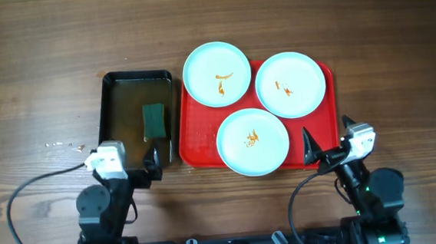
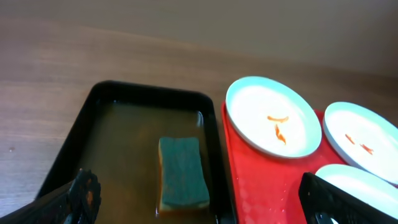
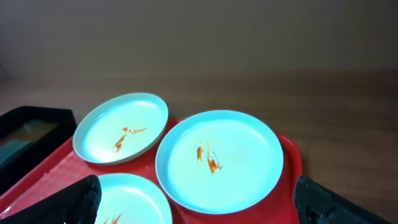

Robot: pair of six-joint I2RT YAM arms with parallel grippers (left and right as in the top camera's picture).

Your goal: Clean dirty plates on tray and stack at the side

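Both claws were wide open and held nothing. The left gripper hung over the black basin with its green sponge. The right gripper hung by the red tray, where three plates lay. They looked light, hard and slippery, so the raised rim seemed the best place to pinch.

Left gripper and right gripper: jaws spread wide, nothing between them. Both arms are folded back near their bases, wrists angled forward and down.
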